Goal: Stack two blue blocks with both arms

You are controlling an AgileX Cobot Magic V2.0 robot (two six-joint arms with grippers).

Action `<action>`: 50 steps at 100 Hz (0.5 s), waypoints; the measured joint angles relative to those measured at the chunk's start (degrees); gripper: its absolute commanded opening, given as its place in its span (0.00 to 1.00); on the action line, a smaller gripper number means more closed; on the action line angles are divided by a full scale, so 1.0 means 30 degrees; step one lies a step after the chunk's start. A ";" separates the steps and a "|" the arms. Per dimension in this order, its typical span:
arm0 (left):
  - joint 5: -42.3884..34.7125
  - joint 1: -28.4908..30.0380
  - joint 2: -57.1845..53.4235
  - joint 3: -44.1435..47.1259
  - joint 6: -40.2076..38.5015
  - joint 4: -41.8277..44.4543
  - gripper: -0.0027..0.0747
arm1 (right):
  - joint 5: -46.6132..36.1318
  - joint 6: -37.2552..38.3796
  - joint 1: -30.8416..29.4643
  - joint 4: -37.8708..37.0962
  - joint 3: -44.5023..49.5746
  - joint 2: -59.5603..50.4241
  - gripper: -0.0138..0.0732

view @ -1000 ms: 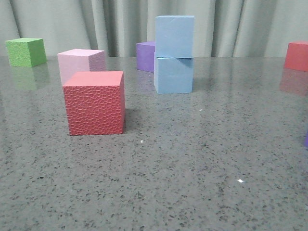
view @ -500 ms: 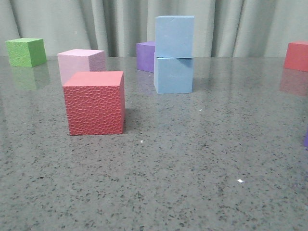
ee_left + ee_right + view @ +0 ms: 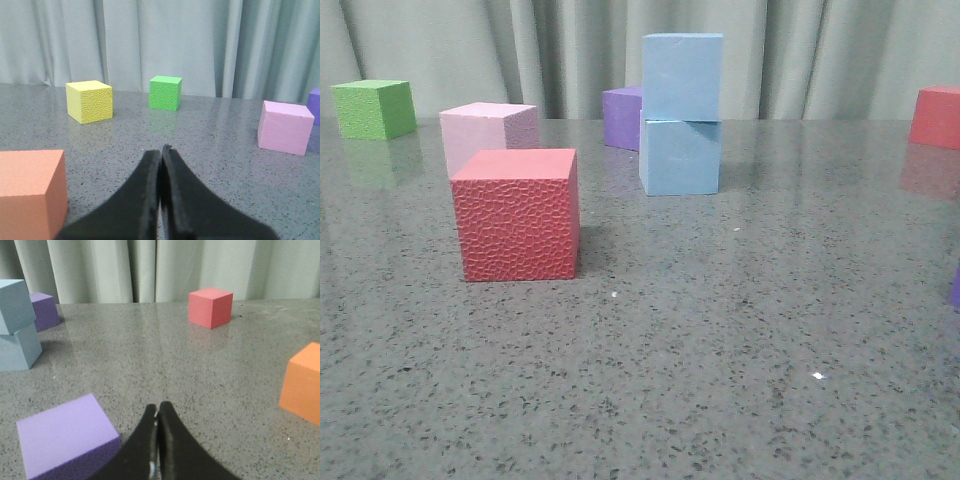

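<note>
Two light blue blocks stand stacked at the back middle of the table: the upper blue block point(image 3: 682, 76) rests squarely on the lower blue block point(image 3: 681, 156). The right wrist view shows the same stack at its edge, upper block point(image 3: 15, 306) over lower block point(image 3: 19, 350). Neither gripper appears in the front view. My left gripper point(image 3: 161, 150) is shut with nothing between its fingers, far from the stack. My right gripper point(image 3: 157, 407) is also shut and empty, low over the table beside a purple cube.
A textured red cube point(image 3: 517, 214) sits front left, with a pale pink cube point(image 3: 488, 132) behind it. Green point(image 3: 374, 108), purple point(image 3: 623, 116) and red point(image 3: 936, 116) cubes line the back. Near the left gripper are orange point(image 3: 30, 192) and yellow point(image 3: 89, 101) cubes. A purple cube point(image 3: 65, 437) and an orange cube point(image 3: 303, 383) flank the right gripper.
</note>
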 measured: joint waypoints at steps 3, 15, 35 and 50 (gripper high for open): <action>-0.0040 0.0000 0.0000 0.0000 0.0000 0.0000 0.01 | -0.0118 0.0000 0.0000 0.0000 0.0140 -0.0038 0.02; -0.0040 0.0000 0.0000 0.0000 0.0000 0.0000 0.01 | -0.0716 0.0000 0.0000 0.0014 0.0616 -0.0038 0.02; -0.0040 0.0000 0.0000 0.0000 0.0000 0.0000 0.01 | -0.2365 0.0000 0.0000 0.0014 0.1855 -0.0038 0.02; -0.0040 0.0000 0.0000 0.0000 0.0000 0.0000 0.01 | -0.3221 -0.0035 0.0000 0.0014 0.2818 -0.0038 0.02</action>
